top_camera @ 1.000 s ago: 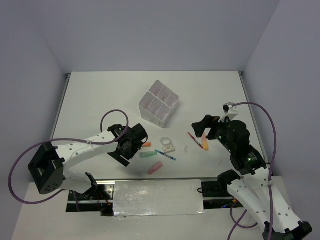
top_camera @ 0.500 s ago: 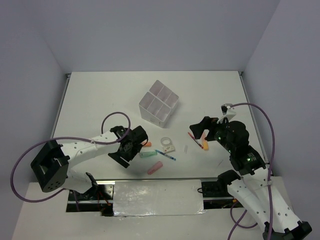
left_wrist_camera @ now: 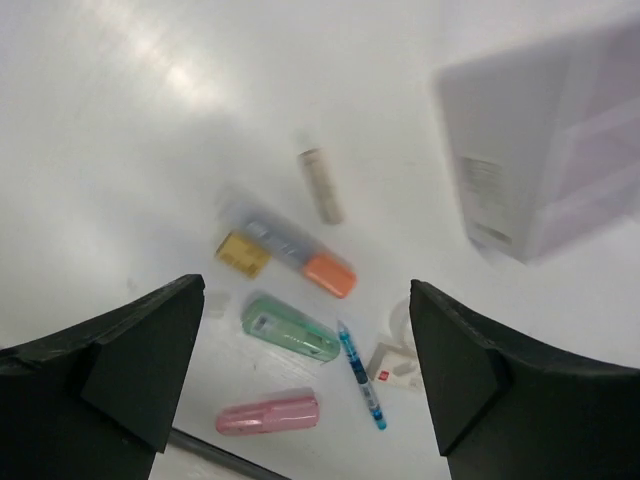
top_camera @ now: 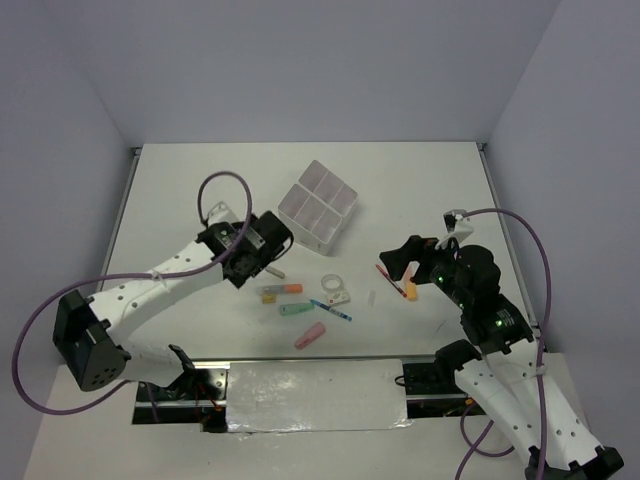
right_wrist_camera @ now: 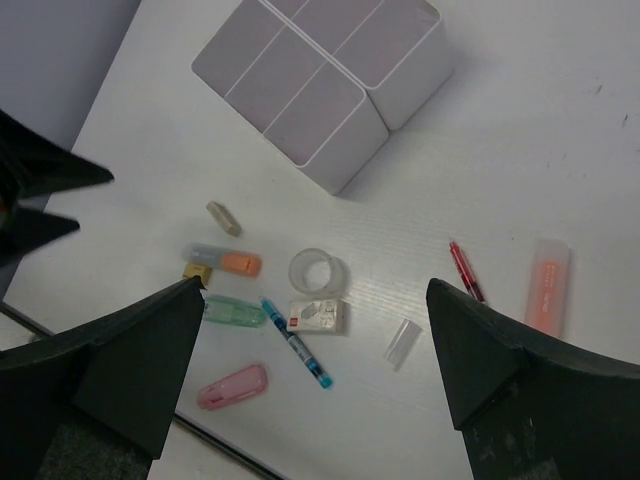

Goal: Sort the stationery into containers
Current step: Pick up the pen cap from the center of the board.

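Zero items were sorted: the translucent white six-compartment plastic box (right_wrist_camera: 350, 150) appeared empty, while pink marker (right_wrist_camera: 232, 386), green marker (right_wrist_camera: 233, 311), orange marker (right_wrist_camera: 225, 261), blue pen (right_wrist_camera: 296, 356) and clear tape roll (right_wrist_camera: 317, 270) lay loose near it. Left gripper (left_wrist_camera: 300, 330) and right gripper (right_wrist_camera: 312, 300) both gaped wide, holding nothing.

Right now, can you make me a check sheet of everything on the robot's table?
Surface: white table, no spills seen.
Job's things: translucent white six-compartment plastic box, looks empty; stubby pink marker, green marker, orange marker, thin blue pen, red pen and clear tape roll lie loose.
Clutter: nothing seen.
Grippers: left gripper and right gripper open, holding nothing.
Cables: purple cables loop above both arms.
Surroundings: plain pale walls.
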Available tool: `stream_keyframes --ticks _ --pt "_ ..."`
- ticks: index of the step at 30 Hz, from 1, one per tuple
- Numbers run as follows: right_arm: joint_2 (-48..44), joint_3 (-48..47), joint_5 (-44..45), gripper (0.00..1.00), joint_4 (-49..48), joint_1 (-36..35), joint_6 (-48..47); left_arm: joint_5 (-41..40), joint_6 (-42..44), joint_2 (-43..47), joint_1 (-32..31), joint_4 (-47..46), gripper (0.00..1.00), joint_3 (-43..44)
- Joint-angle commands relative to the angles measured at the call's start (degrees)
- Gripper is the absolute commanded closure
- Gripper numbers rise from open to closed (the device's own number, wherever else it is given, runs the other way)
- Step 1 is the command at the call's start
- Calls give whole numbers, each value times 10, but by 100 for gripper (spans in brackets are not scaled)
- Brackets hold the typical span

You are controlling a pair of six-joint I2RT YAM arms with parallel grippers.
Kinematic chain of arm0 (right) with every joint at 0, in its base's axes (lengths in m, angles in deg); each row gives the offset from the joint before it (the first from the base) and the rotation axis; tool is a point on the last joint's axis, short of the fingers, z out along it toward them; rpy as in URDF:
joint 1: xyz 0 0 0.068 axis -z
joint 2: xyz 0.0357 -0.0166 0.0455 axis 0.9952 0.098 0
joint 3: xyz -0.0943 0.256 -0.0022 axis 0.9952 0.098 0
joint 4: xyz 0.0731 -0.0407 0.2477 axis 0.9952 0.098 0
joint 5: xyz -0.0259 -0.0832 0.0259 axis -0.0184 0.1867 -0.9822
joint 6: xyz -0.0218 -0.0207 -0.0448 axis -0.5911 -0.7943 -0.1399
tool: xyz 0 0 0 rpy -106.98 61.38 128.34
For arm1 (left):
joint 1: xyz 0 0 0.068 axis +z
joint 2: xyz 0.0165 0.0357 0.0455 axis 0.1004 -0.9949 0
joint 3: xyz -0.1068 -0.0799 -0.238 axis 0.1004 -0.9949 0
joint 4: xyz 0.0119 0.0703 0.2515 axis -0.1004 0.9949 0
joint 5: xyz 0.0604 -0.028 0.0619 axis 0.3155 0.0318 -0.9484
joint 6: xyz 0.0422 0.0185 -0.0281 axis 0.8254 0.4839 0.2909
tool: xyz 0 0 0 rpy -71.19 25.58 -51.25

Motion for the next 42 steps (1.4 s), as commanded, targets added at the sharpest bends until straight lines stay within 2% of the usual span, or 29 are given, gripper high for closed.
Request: stream_keyframes --ticks 1,2,3,4,5,6,8,12,15,18,22,27,36,42 --pt "-23 -15 -9 0 0 -4 -7 -65 415 22 19 -98 4 74" --pt "-26 -18 -9 0 4 -3 -8 -16 525 24 19 -135 10 74" --pt "-28 -19 -11 0 6 -4 -8 34 669 24 16 -154 5 74" --pt "-30 -21 -14 0 7 -3 -9 125 713 25 15 -152 4 64" --pt "-30 -22 -17 0 7 -4 -11 166 751 25 14 -148 1 56" --pt "-28 -25 -20 0 8 -3 -12 191 805 20 9 -134 1 49" --pt "-22 -32 -16 0 11 -3 -14 220 835 5 7 -122 1 28" --pt "-19 -26 -9 0 9 -4 -14 247 850 -15 -21 -86 1 -7" --pt "-24 -12 -13 0 -1 -5 -9 295 857 -11 -57 -99 1 -62" --pt "-20 -11 -18 0 -2 -5 -9 291 864 -26 -87 -97 1 -52" --pt "-24 -16 -19 0 -2 -5 -10 307 880 -54 -90 -108 1 -55" --pt "-32 -20 -11 0 2 -4 -13 276 876 -113 -94 -126 3 -62" --pt "-26 -25 -18 0 4 -4 -16 214 891 -98 -90 -204 3 -111" --pt "-27 -22 -15 0 1 -4 -16 223 900 -75 -66 -226 6 -125"
